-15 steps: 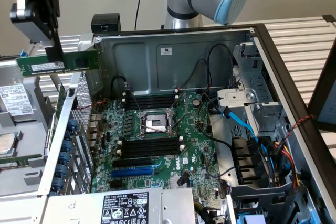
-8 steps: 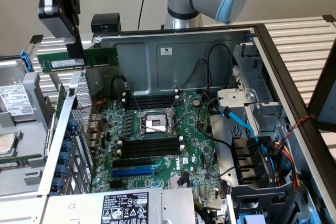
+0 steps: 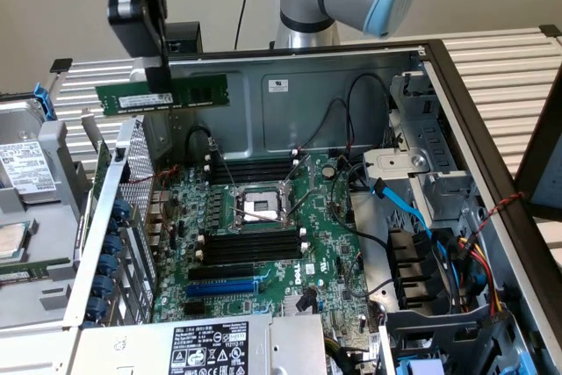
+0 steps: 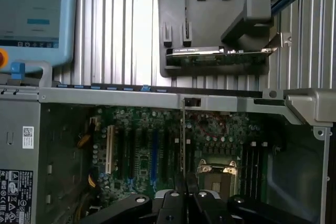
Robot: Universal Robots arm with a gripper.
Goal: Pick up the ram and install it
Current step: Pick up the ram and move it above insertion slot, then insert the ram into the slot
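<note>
Black gripper (image 3: 160,85) clenched on the long, thin dark-green ram stick (image 3: 198,91). Stick is held in the air over the open grey metal computer case (image 3: 290,98), at the exterior view's left. Its long axis is level, running left-right, well above the green motherboard (image 3: 325,243).

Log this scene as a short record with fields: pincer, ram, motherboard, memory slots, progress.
pincer: shut on the ram
ram: green stick, held level in the air, apart from the motherboard
motherboard: flat in the open case
memory slots: long, black, either side of the CPU socket
progress: ram picked up, not installed
</note>
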